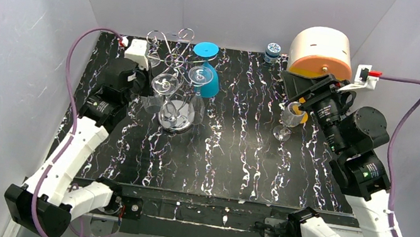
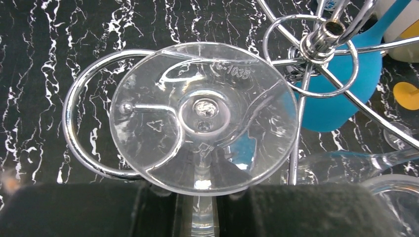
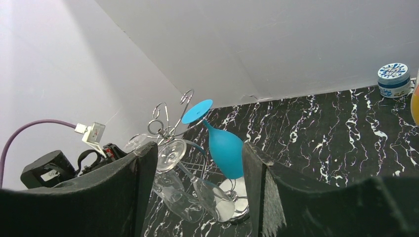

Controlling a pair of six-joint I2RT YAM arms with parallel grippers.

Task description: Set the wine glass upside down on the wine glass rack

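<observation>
1 inverted wine glass (image 2: pixel 203 116), in left gripper (image 2: pixel 201 207)

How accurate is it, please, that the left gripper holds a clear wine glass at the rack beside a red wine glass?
Wrong colour: the right wrist view shows a blue wine glass; the left gripper does hold a clear wine glass at the rack.

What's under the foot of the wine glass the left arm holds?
Through the clear foot of the wine glass you see a chrome scroll loop of the wine glass rack and the marbled table. The stem drops between the left fingers, which hide the bowl.
</observation>
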